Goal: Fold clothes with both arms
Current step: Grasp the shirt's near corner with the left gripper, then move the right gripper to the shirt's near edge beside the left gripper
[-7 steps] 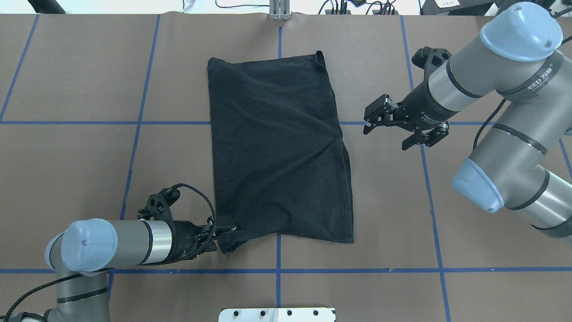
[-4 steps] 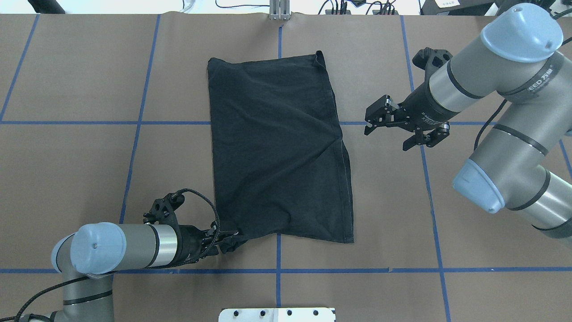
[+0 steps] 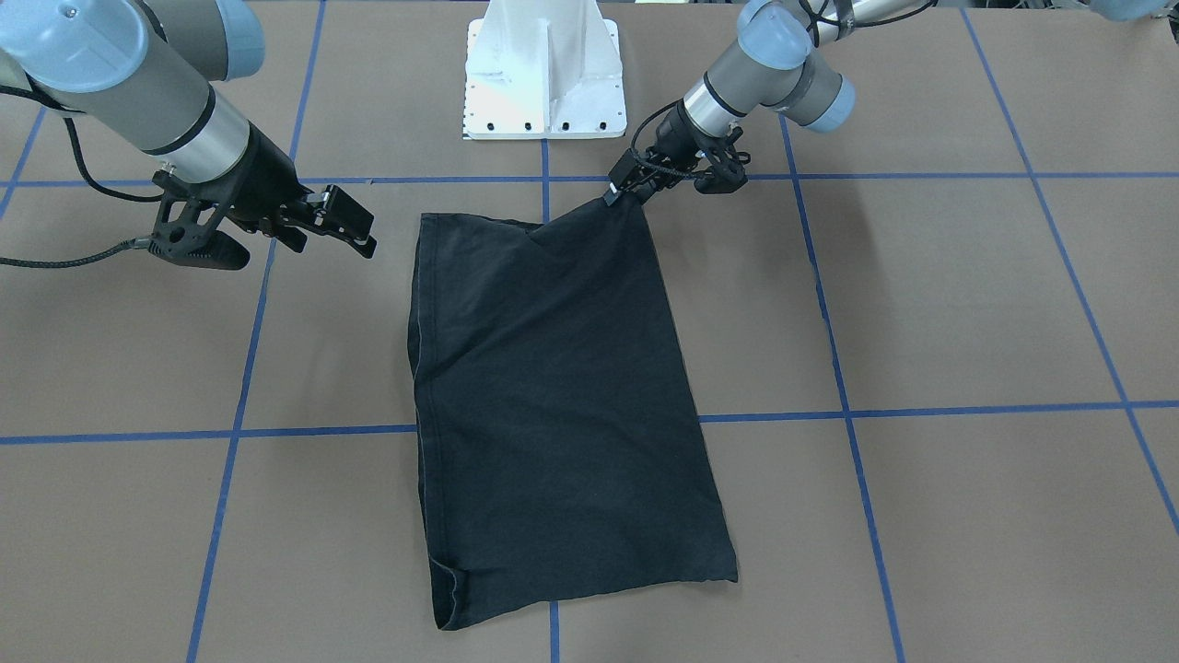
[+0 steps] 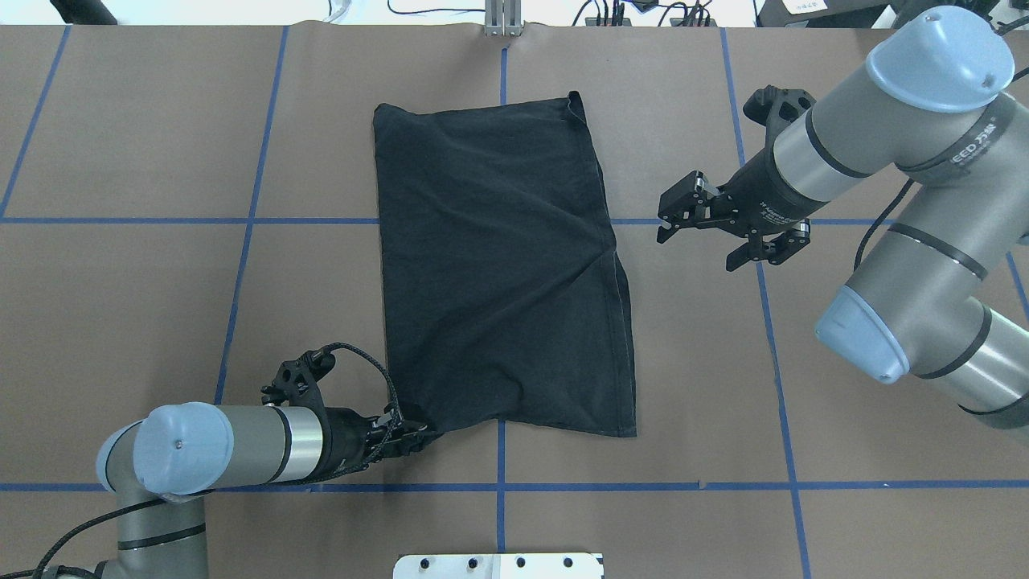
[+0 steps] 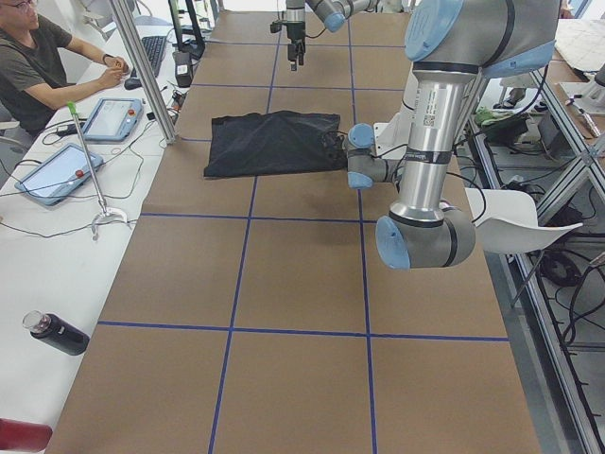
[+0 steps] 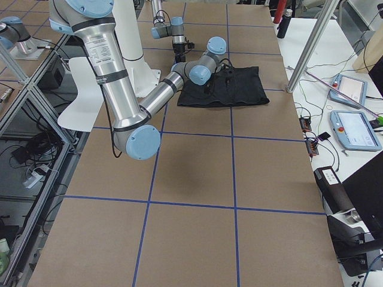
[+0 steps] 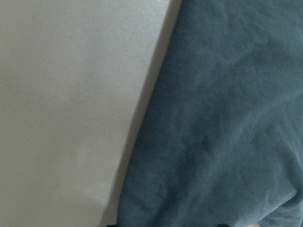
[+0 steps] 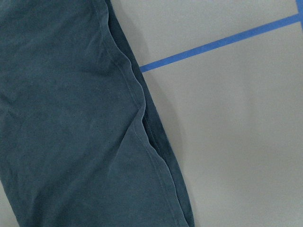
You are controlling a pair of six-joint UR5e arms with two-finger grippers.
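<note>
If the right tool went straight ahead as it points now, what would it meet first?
Likely the near side edge of the black T-shirt; the right tool is open, its height above it unclear.

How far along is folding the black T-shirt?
Done: the black T-shirt lies folded into a long narrow panel on the brown table. In hand: the black left gripper is closing on its near corner. Left: the black right gripper hovers open beside it, and no crosswise fold shows.

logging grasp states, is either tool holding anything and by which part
The left tool holds nothing yet, closing on the black T-shirt at its corner nearest the robot, on the robot's left. The right tool is open, holding nothing.
</note>
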